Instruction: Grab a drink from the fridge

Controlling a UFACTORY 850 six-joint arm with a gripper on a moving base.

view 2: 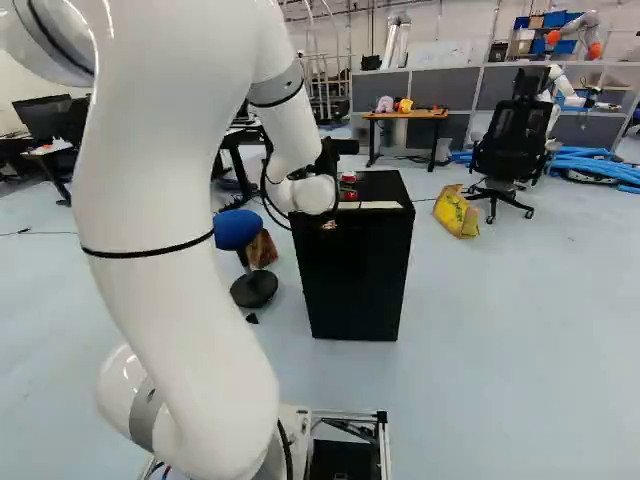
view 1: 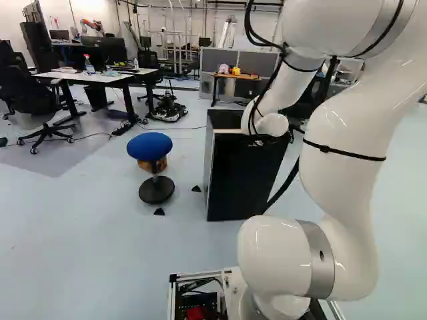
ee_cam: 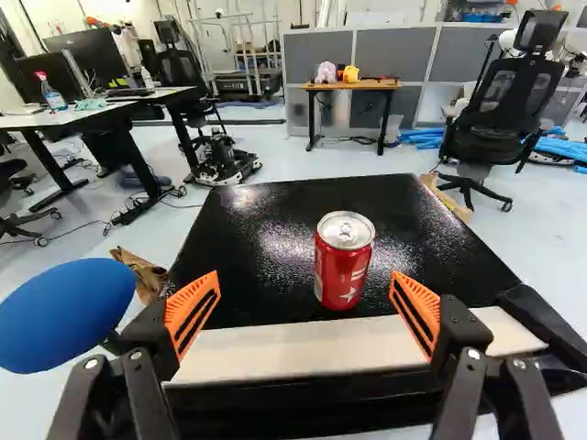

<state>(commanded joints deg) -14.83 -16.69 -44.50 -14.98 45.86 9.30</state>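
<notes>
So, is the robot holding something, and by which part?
Nothing is held: the black two-fingered tool is open, and the red metal can stands upright ahead of it.

On my left, near, I see a blue-topped stool (view 1: 149, 146) with something brown and crumpled (ee_cam: 139, 273) behind it. Far left, a white desk (view 1: 100, 78) holds monitors (ee_cam: 96, 60). Far ahead, grey partitions (ee_cam: 393, 53) back a wooden-topped desk (view 2: 408, 115). Far right, a yellow bag (view 2: 457, 213) lies near a black office chair (view 2: 515, 145).

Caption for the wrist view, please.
The open end effector faces a red soda can standing upright on the black top of the cabinet, a blue stool seat off to one side.
</notes>
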